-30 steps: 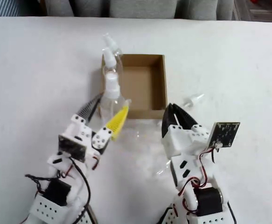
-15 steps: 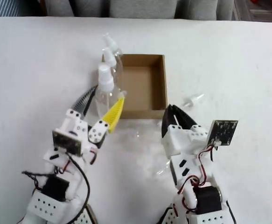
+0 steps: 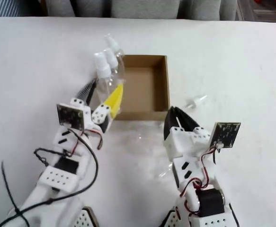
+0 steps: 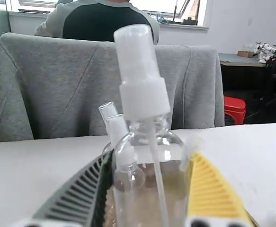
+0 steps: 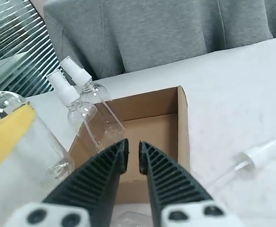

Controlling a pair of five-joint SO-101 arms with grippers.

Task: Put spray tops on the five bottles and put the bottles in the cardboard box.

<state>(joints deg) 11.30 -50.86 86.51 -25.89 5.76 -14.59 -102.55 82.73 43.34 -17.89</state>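
Bottle [image 3: 101, 71], capped, clamped in left gripper [image 3: 105, 92] just beside two standing bottles [image 3: 111, 56] by cardboard box [image 3: 165, 85] wall: lifting over could topple them; right gripper [image 5: 131, 145] jaws almost together.

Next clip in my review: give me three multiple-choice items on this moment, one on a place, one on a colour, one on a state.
1. Where does the loose spray top lie relative to the cardboard box?
A) inside it
B) on the table beside it
C) balanced on its rim

2. The left hand has fingers of which colours?
A) both black
B) one grey, one yellow
C) both white

3. What state is the left hand in?
A) open and empty
B) shut on a cap alone
C) shut on a bottle with its top fitted

Answers:
1 B: it lies on bare tabletop outside the box wall.
2 B: both colours flank the bottle.
3 C: the fingers clamp its clear body.
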